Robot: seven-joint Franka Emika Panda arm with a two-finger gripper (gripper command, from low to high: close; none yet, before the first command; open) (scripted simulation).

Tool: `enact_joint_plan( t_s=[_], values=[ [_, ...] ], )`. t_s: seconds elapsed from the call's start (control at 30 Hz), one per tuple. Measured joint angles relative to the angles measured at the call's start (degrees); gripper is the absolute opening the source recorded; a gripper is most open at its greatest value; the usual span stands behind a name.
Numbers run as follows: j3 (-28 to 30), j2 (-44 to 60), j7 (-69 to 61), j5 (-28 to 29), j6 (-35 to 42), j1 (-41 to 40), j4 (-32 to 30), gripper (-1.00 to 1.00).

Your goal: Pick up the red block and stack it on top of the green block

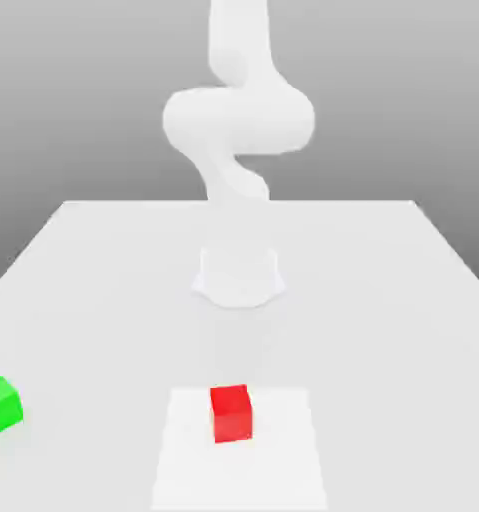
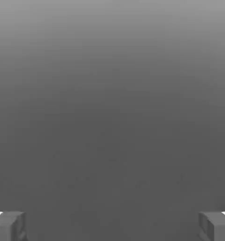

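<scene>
The red block (image 1: pixel 231 412) sits on the white table near its front edge, about midway across in the exterior view. The green block (image 1: pixel 0 405) rests on the table at the exterior view's far left, well apart from the red one. My arm (image 1: pixel 238 120) rises from its base and bends upward, high above both blocks. In the hand view my gripper (image 2: pixel 112 227) is open: its two grey fingertips (image 2: pixel 10 226) stand far apart with nothing between them, and behind them is plain grey background.
The arm's round base (image 1: pixel 239 275) stands on the white table (image 1: pixel 383 300) behind the red block. A slightly brighter square patch (image 1: pixel 283 460) marks the tabletop under and around the red block. The table's left edge runs close to the green block.
</scene>
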State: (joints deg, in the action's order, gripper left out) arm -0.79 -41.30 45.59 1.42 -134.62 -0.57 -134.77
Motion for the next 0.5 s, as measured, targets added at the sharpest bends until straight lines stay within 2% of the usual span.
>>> enact_joint_plan(
  t_s=[0.3,0.5],
  values=[
    [-0.6,19.4,-2.0,4.5,-11.7,-1.7,-12.0,0.00],
    [0.9,32.5,-6.1,3.7,-19.9,-1.4,-20.2,0.00]
  ],
)
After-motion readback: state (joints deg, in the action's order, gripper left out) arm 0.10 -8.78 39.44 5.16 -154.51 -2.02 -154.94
